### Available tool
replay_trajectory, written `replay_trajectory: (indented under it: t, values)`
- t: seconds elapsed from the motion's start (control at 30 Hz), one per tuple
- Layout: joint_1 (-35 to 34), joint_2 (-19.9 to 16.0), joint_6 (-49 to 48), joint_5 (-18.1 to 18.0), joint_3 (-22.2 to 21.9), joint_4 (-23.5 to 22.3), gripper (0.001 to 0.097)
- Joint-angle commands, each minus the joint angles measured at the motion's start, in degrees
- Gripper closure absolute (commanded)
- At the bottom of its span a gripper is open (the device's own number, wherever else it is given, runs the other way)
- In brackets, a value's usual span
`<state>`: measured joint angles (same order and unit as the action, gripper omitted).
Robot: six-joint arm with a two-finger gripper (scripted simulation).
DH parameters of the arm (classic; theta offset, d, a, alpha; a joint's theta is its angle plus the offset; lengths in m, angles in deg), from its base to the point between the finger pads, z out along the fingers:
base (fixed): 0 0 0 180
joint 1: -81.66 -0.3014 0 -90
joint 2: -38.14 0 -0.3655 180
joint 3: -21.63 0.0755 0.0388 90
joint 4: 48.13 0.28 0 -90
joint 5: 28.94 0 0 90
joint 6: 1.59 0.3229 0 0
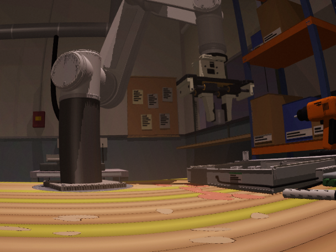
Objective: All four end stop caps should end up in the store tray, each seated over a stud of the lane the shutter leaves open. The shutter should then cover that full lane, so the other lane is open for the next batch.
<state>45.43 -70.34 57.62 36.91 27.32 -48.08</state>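
Observation:
A small grey end stop cap (pixel 220 116) hangs high in the air, gripped between the fingers of my gripper (pixel 220 117), well above the far left end of the store tray (pixel 265 172). The tray is a long grey box lying on the wooden table at the right, with a handle slot on its near face. One cap (pixel 245 155) stands upright on the tray's far side. The tray's studs, lanes and shutter cannot be made out from this low angle.
A grey cylinder (pixel 309 194) lies on the table in front of the tray's right end, with a green object (pixel 329 181) beside it. An orange drill (pixel 322 117) stands at the right edge. The arm's base column (pixel 80 143) stands at the left.

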Motion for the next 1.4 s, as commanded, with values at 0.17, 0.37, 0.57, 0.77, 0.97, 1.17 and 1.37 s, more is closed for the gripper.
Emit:
replay_trajectory:
  t: [0.17,0.37,0.57,0.77,0.97,1.17,1.37]
  values:
    - [-5.53,-0.67,5.70,0.30,-1.12,-0.09,0.0943]
    - [-6.08,-0.78,6.30,0.21,-1.13,-0.09,0.0943]
    - [-6.20,-2.61,6.38,-3.72,1.05,-0.07,0.0943]
    - [-6.27,-7.49,6.42,-12.61,5.12,-0.06,0.0943]
    - [-6.31,-12.62,6.44,-20.43,7.72,-0.05,0.0943]
    - [-6.33,-14.22,6.45,-22.73,8.30,-0.05,0.0943]
    - [-6.33,-14.27,6.45,-22.81,8.34,-0.05,0.0943]
